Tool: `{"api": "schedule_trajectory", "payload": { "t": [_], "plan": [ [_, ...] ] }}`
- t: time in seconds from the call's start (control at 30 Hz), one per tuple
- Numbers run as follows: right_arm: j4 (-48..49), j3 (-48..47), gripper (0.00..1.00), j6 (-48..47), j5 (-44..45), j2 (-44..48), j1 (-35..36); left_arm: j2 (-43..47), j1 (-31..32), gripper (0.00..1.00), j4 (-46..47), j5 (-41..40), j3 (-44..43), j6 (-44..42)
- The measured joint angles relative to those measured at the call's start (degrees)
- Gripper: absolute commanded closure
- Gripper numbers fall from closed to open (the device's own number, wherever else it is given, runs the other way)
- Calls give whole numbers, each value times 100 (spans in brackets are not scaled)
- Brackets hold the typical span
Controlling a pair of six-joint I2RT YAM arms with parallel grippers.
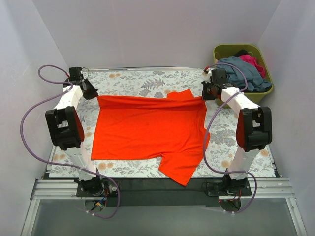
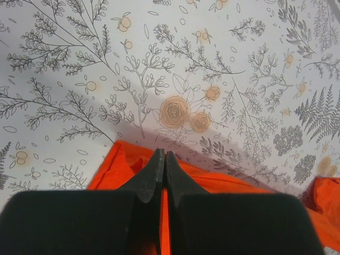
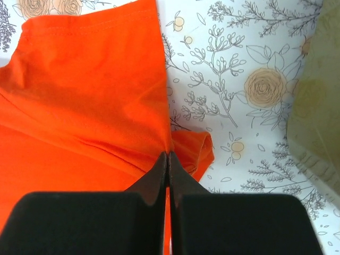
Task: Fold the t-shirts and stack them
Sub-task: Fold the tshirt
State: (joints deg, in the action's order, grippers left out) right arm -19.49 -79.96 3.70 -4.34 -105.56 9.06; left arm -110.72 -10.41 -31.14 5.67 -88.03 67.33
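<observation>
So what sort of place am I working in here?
Probably a lab test cell, not a home: plain white panels box in a floral-covered table, an aluminium rail edges it, an olive basket holds t-shirts near the spread orange t-shirt.
</observation>
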Motion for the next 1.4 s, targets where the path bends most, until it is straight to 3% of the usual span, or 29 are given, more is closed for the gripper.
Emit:
{"api": "schedule_trajectory", "payload": {
  "t": [0.4, 0.77, 1.23, 1.33, 1.4],
  "plan": [
    [2, 625, 99, 190, 9, 396, 0, 686, 0, 100, -39, -138, 774, -39],
    [142, 1217, 99, 310, -59, 369, 0, 719, -15, 100, -76, -601, 1591, 118],
    [297, 1425, 99, 378, -114, 302, 0, 693, -35, 100, 278, -566, 2059, 149],
    [310, 1434, 91, 413, -146, 302, 0, 693, -35, 98, 313, -514, 2063, 151],
    [354, 1506, 80, 437, -190, 310, 0, 710, -35, 94, 334, -505, 2118, 173]
  ]
}}
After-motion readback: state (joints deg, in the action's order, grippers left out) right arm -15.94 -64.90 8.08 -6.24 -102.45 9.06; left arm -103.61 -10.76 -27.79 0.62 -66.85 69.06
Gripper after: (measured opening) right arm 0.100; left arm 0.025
